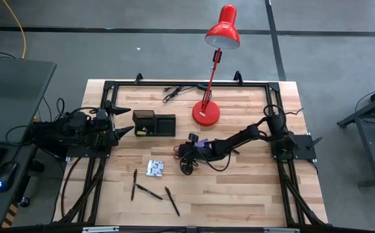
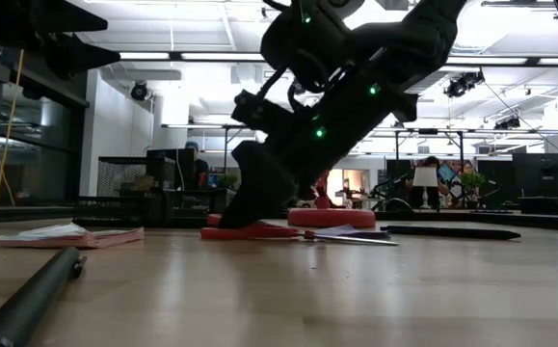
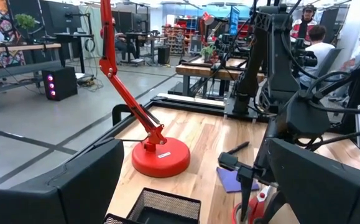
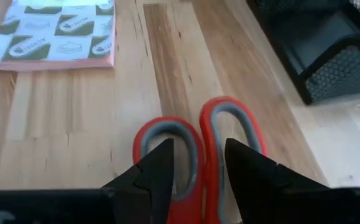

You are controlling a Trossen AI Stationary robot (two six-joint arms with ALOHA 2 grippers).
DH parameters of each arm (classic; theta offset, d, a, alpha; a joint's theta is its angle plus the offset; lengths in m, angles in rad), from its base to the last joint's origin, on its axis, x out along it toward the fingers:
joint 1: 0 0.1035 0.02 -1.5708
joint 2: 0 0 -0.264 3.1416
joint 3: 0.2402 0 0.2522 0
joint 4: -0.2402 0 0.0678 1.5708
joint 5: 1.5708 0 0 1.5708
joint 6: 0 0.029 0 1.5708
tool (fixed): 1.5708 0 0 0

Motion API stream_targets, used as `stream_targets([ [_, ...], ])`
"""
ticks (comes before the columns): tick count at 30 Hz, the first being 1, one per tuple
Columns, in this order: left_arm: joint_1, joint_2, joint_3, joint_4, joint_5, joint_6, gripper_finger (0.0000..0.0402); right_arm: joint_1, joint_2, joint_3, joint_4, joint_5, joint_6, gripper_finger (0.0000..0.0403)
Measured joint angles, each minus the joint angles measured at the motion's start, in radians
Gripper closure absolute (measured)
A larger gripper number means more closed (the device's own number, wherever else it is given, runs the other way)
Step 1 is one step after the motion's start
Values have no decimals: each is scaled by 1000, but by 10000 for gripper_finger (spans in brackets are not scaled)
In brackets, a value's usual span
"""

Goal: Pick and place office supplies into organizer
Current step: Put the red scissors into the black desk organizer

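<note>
Scissors lie flat on table mid-center, handles straddled by R gripper, jaws part-closed round handle loops w/o lift; organizer at ~10 o'clock; L gripper open, idle.

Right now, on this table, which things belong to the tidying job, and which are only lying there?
For the job: red-handled scissors, patterned packet, purple pad, four black pens, organizer.

Only lying about: red lamp, black cable.
</note>
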Motion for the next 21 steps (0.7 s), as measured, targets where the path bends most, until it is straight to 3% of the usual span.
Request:
stream_targets([
  [10, 0, 0, 0, 0, 0, 0, 21, -16, 11, 2, 8, -16, 26, 270],
  [21, 0, 0, 0, 0, 0, 0, 21, -21, 10, 1, 20, -37, 47, 390],
])
